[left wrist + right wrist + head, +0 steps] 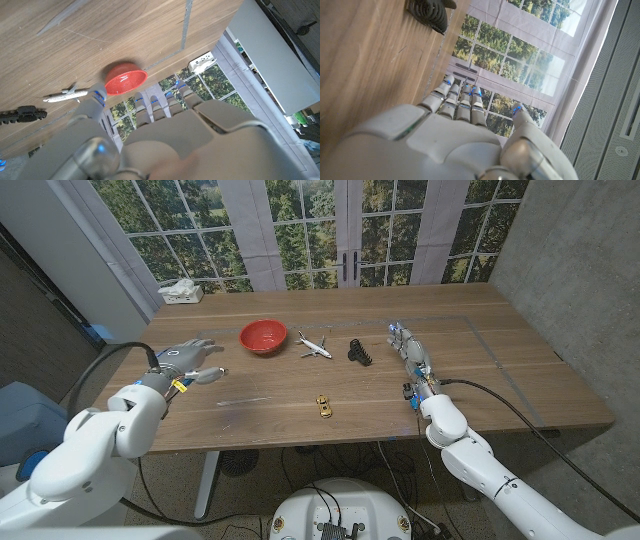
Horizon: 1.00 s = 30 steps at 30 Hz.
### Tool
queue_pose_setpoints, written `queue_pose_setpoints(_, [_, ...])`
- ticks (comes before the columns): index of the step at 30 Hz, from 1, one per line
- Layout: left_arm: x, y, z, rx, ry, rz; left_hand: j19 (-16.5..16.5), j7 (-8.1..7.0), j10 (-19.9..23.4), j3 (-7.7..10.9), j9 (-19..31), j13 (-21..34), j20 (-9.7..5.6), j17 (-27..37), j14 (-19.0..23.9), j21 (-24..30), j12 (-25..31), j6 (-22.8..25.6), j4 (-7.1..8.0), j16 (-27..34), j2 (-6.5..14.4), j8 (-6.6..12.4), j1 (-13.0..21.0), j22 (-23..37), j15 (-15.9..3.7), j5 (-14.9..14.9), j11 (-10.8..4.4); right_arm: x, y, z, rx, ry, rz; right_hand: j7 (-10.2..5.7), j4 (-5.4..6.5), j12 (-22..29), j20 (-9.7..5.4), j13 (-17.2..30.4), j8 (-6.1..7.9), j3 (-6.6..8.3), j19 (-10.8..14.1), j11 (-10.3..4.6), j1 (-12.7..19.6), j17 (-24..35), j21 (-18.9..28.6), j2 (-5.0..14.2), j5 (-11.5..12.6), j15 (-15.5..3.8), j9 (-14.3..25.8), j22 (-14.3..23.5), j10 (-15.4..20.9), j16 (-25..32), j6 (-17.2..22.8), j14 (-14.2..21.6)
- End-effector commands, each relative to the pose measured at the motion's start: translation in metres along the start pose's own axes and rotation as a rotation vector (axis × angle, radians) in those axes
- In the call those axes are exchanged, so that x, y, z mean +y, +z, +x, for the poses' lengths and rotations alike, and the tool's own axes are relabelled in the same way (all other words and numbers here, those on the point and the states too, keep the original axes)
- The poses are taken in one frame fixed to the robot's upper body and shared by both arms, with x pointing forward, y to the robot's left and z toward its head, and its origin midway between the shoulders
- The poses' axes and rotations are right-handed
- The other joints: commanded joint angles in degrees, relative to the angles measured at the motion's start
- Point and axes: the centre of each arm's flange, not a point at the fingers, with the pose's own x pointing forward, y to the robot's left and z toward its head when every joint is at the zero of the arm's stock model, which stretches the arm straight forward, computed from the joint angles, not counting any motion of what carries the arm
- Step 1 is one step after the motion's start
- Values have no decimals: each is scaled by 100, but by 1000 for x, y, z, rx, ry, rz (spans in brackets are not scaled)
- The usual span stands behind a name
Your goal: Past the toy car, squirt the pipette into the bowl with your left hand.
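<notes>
The table [480, 330] is matt, grained wood with faint scuffs. The red bowl [263, 336] looks like glossy plastic. Both hands wear smooth, pale grey plastic shells.

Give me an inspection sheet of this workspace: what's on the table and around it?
Surface: brown wooden table.
Job's things: small yellow toy car; round red bowl, apparently empty.
Clutter: white toy aeroplane; black ribbed clip; white box at the far edge.
Hands: left hand open, empty; right hand open, empty.
Cables: black cable at each arm.
Surroundings: cloth backdrop printed with large windows and trees.
</notes>
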Motion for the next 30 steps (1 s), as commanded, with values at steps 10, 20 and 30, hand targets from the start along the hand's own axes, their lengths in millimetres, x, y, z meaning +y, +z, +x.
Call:
queue_pose_setpoints(10, [-4, 6, 1, 54, -69, 173, -176, -60, -158, -15, 43, 24, 47, 36, -271, -55, 2, 401, -7, -11, -232, 190, 384, -8, 135, 2, -7, 19, -1, -7, 7, 51, 7, -18, -60, -9, 22, 14, 22, 2, 46, 27, 22, 16, -20, 62, -7, -10, 35, 24, 65, -4, 53, 42])
queue_pose_setpoints(20, [-8, 10, 6, 79, -123, 216, -232, -152, -212, -23, 51, 24, 93, 39, -436, -51, 3, 761, -5, -6, -429, 308, 623, -15, 289, 64, -68, 26, 1, -8, 6, 73, -3, -11, -72, -10, 16, 15, 23, -5, 52, 33, 18, 15, -22, 64, -10, -12, 37, 25, 69, -6, 63, 40])
queue_pose_setpoints(30, [-12, 10, 10, 99, -171, 213, -260, -161, -231, -19, 62, 23, 157, 40, -517, -47, 14, 1077, 0, 6, -558, 414, 824, -17, 373, 105, -68, 32, 5, -11, 3, 77, -38, -24, -232, -18, -3, 13, 25, 85, 62, 18, 192, -22, -30, 81, 43, -9, 36, 21, 69, -24, 62, 60])
